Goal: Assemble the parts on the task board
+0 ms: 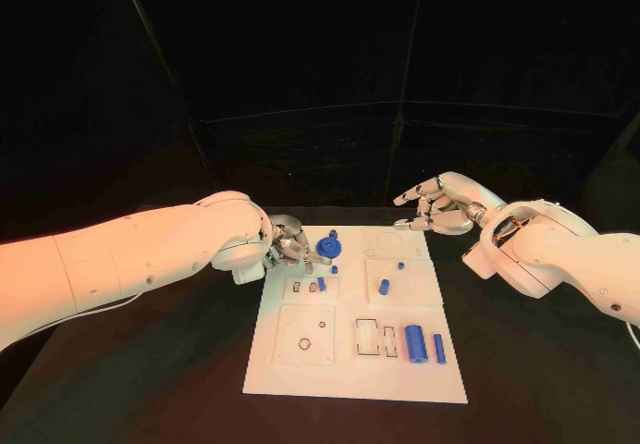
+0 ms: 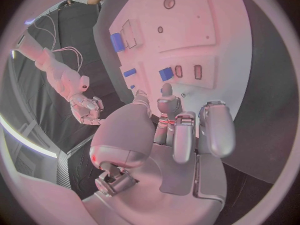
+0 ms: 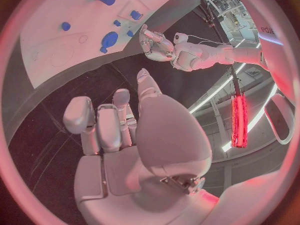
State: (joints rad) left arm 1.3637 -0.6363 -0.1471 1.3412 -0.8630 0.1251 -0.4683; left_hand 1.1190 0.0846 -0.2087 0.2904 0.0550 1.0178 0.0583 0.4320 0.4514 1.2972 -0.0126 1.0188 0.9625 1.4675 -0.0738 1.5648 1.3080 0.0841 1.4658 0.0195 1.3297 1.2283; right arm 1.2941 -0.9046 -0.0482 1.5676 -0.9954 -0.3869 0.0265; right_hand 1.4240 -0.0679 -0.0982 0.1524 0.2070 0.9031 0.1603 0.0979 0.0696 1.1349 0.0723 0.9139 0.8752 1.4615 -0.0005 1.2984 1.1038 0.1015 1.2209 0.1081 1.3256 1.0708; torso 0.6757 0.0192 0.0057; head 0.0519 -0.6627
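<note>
One blue part (image 1: 322, 284) just beside left hand (image 1: 289, 252) fingers, perhaps touching

The left hand (image 2: 181, 135), fingers loosely curled and holding nothing, hovers over the task board (image 2: 219, 45) near a blue part (image 2: 165, 74).

The matt white task board (image 1: 350, 365) carries smooth, seemingly plastic blue parts (image 1: 416, 343).

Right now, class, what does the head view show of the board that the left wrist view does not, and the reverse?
Head view alone: the whole board, the blue round part at its far end, and two blue cylinders near its front. Left wrist alone: the left hand from behind, fingers curled over the board's edge, holding nothing visible. Both: the raised right hand, off the board.
</note>
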